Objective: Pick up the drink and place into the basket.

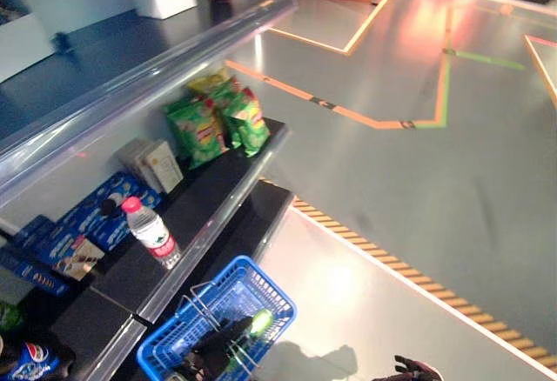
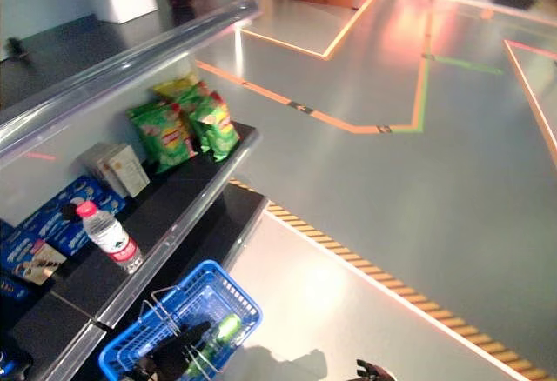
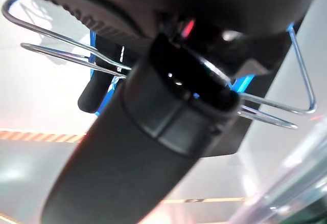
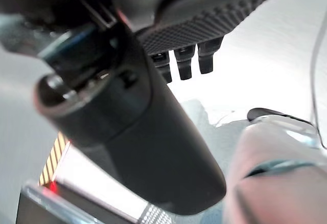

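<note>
Below the dark shelf edge, the left eye view shows a blue plastic basket with wire handles holding a green drink bottle, left hand at the handles. Right eye view: right hand low, apart, grip unreadable. Left wrist view: fingers curled round the wire handles. Placement looks done; next, turn to face the drinks shelf.

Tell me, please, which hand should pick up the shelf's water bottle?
Probably right: the right hand appears free, while the left hand is curled round the basket handles. The water bottle stands upright on the shelf.
</note>
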`<state>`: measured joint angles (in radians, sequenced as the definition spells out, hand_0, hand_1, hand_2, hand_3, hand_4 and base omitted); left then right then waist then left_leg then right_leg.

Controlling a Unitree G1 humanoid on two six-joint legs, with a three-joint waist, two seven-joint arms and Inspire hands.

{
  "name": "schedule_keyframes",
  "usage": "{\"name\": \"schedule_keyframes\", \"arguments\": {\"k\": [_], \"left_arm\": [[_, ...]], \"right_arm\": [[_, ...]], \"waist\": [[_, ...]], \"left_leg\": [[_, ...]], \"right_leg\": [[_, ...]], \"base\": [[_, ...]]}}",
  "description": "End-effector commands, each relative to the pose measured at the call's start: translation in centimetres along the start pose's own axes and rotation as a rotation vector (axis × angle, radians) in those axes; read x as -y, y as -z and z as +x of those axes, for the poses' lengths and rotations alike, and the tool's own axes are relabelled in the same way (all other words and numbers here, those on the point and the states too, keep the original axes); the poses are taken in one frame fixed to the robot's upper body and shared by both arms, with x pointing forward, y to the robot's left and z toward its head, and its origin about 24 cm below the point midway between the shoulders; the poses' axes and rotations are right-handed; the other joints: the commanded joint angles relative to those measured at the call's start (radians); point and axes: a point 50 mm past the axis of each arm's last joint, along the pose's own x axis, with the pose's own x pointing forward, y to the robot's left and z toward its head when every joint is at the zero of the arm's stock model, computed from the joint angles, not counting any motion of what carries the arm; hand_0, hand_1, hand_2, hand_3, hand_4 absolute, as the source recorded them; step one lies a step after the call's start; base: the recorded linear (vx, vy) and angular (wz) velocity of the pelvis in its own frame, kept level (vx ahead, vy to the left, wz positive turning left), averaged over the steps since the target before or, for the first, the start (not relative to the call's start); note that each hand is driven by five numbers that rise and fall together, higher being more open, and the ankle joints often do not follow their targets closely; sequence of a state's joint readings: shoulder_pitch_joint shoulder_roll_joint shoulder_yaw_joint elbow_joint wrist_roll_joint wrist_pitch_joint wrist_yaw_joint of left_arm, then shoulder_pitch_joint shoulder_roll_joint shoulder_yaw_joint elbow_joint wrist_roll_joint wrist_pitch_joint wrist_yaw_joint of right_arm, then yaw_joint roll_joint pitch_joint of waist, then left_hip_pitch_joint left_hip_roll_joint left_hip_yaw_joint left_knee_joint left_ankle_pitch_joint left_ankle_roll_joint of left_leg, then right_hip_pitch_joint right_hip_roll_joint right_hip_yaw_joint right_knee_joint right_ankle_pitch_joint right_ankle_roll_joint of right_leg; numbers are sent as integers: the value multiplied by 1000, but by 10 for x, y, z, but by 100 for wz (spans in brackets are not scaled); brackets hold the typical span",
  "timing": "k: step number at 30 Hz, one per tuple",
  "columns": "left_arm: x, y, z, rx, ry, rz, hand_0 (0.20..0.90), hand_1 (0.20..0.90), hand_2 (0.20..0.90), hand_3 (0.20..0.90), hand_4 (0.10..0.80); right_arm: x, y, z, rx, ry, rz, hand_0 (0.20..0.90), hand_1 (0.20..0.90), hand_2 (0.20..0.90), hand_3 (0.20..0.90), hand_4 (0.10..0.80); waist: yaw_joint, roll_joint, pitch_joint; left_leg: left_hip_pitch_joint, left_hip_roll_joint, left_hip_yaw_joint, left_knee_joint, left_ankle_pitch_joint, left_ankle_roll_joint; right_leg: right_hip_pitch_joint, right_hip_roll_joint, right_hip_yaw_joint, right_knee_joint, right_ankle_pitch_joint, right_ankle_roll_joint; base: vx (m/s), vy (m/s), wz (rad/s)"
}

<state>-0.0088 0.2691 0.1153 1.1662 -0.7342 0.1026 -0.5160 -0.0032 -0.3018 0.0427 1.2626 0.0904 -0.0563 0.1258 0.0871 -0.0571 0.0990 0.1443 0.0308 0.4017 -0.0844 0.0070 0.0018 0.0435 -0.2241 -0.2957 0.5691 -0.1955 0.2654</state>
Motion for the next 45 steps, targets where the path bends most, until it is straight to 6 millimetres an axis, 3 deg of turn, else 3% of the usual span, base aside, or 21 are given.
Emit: {"name": "schedule_keyframes", "arguments": {"k": [1, 2, 3, 5, 7, 11, 14, 17, 22, 24, 25, 26, 28, 29, 31, 32, 40, 45], "left_arm": [[8, -27, -4, 78, 132, 108, 300, 300, 300, 200, 100], [9, -27, -3, 78, 133, 107, 300, 300, 300, 200, 100], [11, -29, -2, 84, 131, 108, 300, 300, 300, 200, 100], [18, -30, 3, 66, 144, 129, 300, 300, 300, 200, 100], [27, -29, 8, 45, 155, 146, 300, 300, 300, 200, 100], [27, -27, 11, 19, 144, 169, 300, 300, 300, 200, 100], [19, -26, 8, 20, 134, 164, 300, 300, 300, 200, 100], [9, -21, 3, -1, 117, 179, 300, 300, 300, 200, 100], [7, -15, 1, -9, 117, 137, 300, 300, 300, 200, 100], [14, -15, 4, -39, 146, 181, 300, 300, 300, 200, 100], [16, -15, 6, -41, 150, 182, 300, 300, 300, 200, 100], [24, -18, 10, -51, 174, 214, 300, 300, 300, 200, 100], [30, -20, 13, -62, 188, 242, 300, 300, 300, 200, 100], [31, -21, 14, -60, 185, 244, 300, 300, 300, 200, 100], [31, -21, 14, -50, 180, 238, 300, 300, 300, 200, 100], [27, -20, 13, -31, 168, 214, 300, 300, 300, 200, 100], [15, -18, 6, -15, 141, 179, 300, 300, 300, 200, 100], [10, -20, 2, -10, 136, 153, 300, 300, 300, 200, 100]], "right_arm": [[6, -22, 1, 93, 9, 61, 900, 900, 900, 900, 800], [6, -22, 1, 95, 10, 62, 900, 900, 900, 900, 800], [5, -21, 1, 94, 9, 58, 900, 900, 900, 900, 800], [5, -16, 1, 86, 16, 77, 900, 900, 900, 900, 800], [7, -13, 0, 85, 28, 98, 900, 900, 900, 900, 800], [13, -18, 0, 105, 50, 154, 900, 900, 900, 900, 800], [13, -18, 0, 100, 43, 159, 900, 900, 900, 900, 800], [10, -12, 0, 82, 33, 142, 900, 900, 900, 900, 800], [6, -8, 0, 48, 22, 69, 900, 900, 900, 900, 800], [7, -8, 0, 52, 45, 99, 900, 900, 900, 900, 800], [8, -8, 0, 56, 47, 97, 900, 900, 900, 900, 800], [12, -7, -1, 59, 76, 145, 900, 900, 900, 900, 800], [15, -4, -2, 54, 100, 180, 900, 900, 900, 900, 800], [16, -1, -3, 49, 105, 184, 900, 900, 900, 900, 800], [18, 1, -3, 53, 105, 185, 900, 900, 900, 900, 800], [17, 2, -4, 54, 90, 161, 900, 900, 900, 900, 800], [12, -2, -3, 68, 55, 111, 900, 900, 900, 900, 800], [11, -7, -1, 58, 55, 91, 900, 900, 900, 900, 800]], "waist": [[61, 23, -55], [61, 24, -55], [61, 27, -54], [49, 39, -44], [32, 43, -30], [-25, 50, -12], [-42, 48, 5], [-47, 25, -3], [-32, 11, -36], [-38, 13, -38], [-41, 13, -38], [-54, 20, -35], [-73, 28, -35], [-82, 32, -34], [-87, 35, -28], [-84, 40, -30], [-63, 43, -45], [-41, 31, -44]], "left_leg": [[-114, -93, -23, 3, 35, 42], [-114, -95, -32, 5, 35, 43], [-110, -99, -70, 14, 31, 45], [-107, -94, -156, 48, 23, 40], [-98, -100, -232, 72, 6, 37], [-44, -114, -388, 96, -72, 37], [-26, -101, -451, 162, -133, 30], [-39, -87, -487, 228, -169, 5], [-50, -1, -426, 230, -122, -59], [-58, 50, -315, 193, -68, -79], [-62, 61, -289, 183, -56, -84], [-62, 110, -167, 138, -8, -102], [-51, 160, -17, 91, 36, -115], [-31, 169, 13, 72, 34, -125], [-26, 168, 27, 53, 57, -117], [-11, 150, 1, 23, 57, -115], [4, 106, -55, -3, 31, -97], [0, 58, -83, 4, 4, -63]], "right_leg": [[54, 76, -4, -68, 373, -34], [53, 69, -3, -73, 369, -36], [46, 53, 15, -132, 351, -48], [22, 55, 60, -250, 310, -83], [-12, 26, 121, -330, 330, -100], [-168, -38, 299, -461, 449, -87], [-203, -49, 327, -497, 431, -88], [-144, -19, 349, -496, 384, -88], [-32, 15, 250, -537, 289, -104], [10, 19, 170, -569, 281, -110], [20, 18, 146, -577, 279, -112], [41, 14, 59, -586, 270, -112], [55, 7, -33, -584, 260, -112], [71, 7, -57, -582, 245, -105], [72, 9, -82, -577, 250, -114], [77, 16, -74, -581, 248, -115], [85, 7, -54, -581, 247, -102], [44, -30, -36, -493, 273, -79]], "base": [[150, -115, 89], [153, -136, 85], [149, -151, 82], [225, -208, 96], [267, -193, 113], [368, -276, 144], [354, -297, 178], [353, -336, 144], [282, -257, 112], [129, -180, 109], [22, -99, 141], [-1, -73, 116], [-1, -8, 137], [-23, 40, 171], [-25, 75, 136], [28, 138, 94], [52, 145, 27], [64, 196, 4]]}}
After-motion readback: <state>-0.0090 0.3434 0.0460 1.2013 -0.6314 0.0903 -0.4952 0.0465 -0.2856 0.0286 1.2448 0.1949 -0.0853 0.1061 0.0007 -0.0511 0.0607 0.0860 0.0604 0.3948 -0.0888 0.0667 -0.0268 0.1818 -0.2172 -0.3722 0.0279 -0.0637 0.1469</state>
